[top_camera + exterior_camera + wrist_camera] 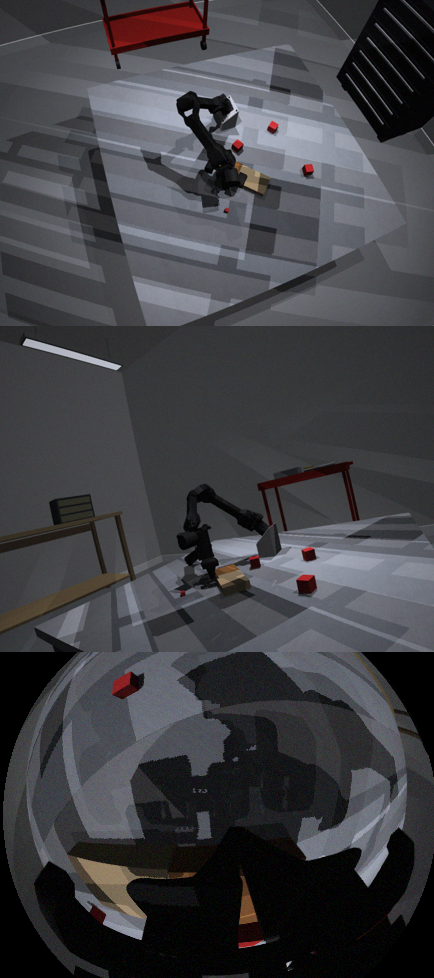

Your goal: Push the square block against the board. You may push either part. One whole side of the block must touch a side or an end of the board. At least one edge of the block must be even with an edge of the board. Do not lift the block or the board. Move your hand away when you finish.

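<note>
The orange square block [238, 164] [227, 569] [182, 875] lies flat at one end of the tan board [258, 179] [232, 581] [107, 872]. I see no gap between them, and in the wrist view their long near faces look about in line, though my fingers cover part of the block. My gripper [213, 577] [234, 832] is shut and empty. Its tips are low at the block's near side, close to the seam in the exterior view. Whether they touch it is hidden.
A tiny red cube [226, 210] [182, 593] [125, 685] lies near the gripper, on the side away from the block. Larger red cubes lie near the arm base [237, 145] [255, 562], farther out [272, 126] [308, 554] and beyond the board [308, 169] [306, 584].
</note>
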